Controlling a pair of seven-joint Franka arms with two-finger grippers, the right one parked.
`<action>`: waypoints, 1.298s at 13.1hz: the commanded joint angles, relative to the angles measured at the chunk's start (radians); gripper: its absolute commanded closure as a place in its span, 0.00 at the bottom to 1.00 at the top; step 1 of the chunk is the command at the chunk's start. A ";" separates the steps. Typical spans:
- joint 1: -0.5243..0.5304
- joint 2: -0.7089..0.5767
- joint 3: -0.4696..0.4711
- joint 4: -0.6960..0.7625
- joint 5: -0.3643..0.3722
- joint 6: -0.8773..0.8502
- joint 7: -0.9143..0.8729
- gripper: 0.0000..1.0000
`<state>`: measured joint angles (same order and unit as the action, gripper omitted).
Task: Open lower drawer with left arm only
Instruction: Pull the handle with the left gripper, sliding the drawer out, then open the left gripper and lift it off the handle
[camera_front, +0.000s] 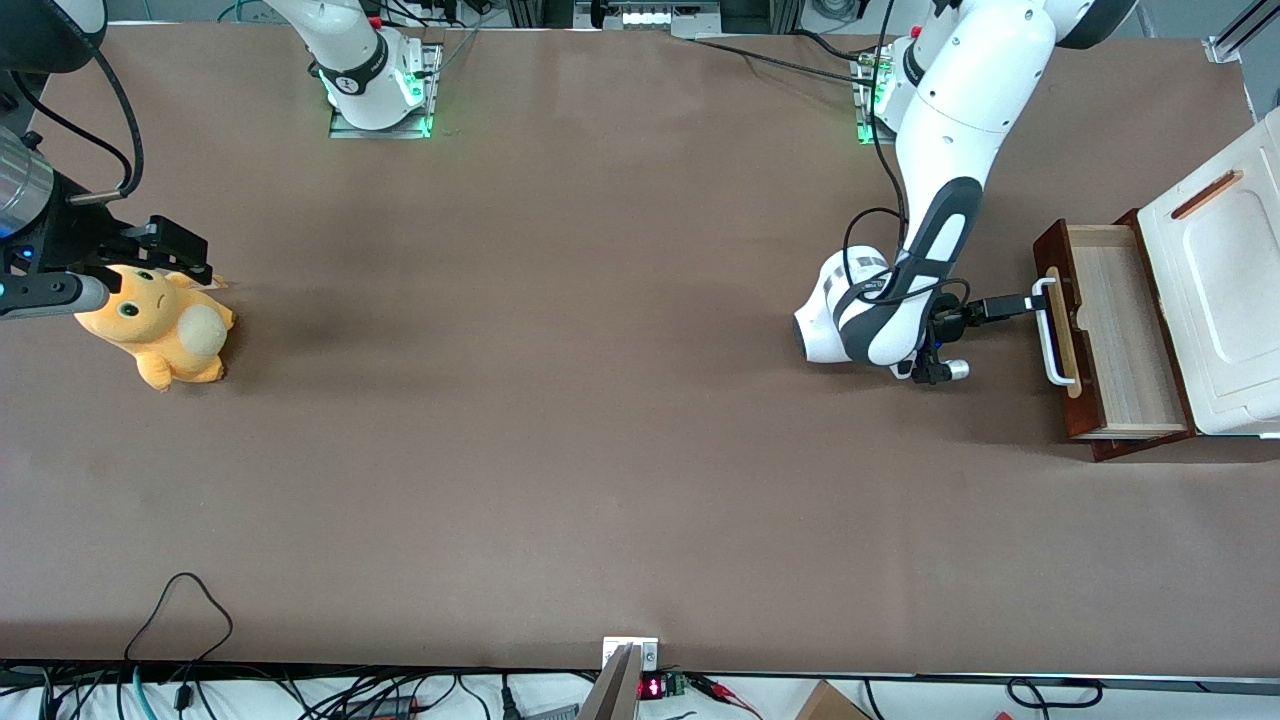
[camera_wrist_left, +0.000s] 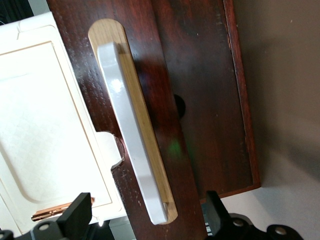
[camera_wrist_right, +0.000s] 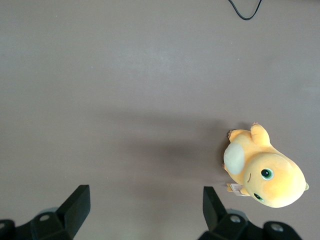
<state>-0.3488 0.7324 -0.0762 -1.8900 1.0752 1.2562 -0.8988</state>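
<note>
The lower drawer (camera_front: 1118, 330) is dark red-brown wood with a pale wood inside. It stands pulled out from under the white moulded box top (camera_front: 1215, 280), at the working arm's end of the table. Its white bar handle (camera_front: 1050, 335) sits on a pale wood strip. The left arm (camera_front: 945, 230) reaches down to it, and its gripper (camera_front: 1028, 301) is at the handle's end farther from the front camera. In the left wrist view the gripper (camera_wrist_left: 145, 215) is open. Its black fingers (camera_wrist_left: 75, 216) stand wide apart on either side of the handle (camera_wrist_left: 130, 135) and touch nothing. The drawer front (camera_wrist_left: 200, 100) crosses the middle of that view.
An orange plush toy (camera_front: 160, 325) lies toward the parked arm's end of the table, also shown in the right wrist view (camera_wrist_right: 262, 170). A black cable loop (camera_front: 180, 600) lies near the table edge nearest the front camera. The box top (camera_wrist_left: 45, 125) has an orange slot (camera_front: 1205, 195).
</note>
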 joint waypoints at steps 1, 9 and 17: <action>0.010 -0.011 0.013 0.051 -0.043 0.006 0.044 0.00; 0.024 -0.152 0.183 0.265 -0.352 0.183 0.489 0.00; 0.091 -0.343 0.262 0.471 -0.768 0.227 0.684 0.00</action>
<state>-0.2987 0.4149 0.1858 -1.4877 0.4091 1.4790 -0.2654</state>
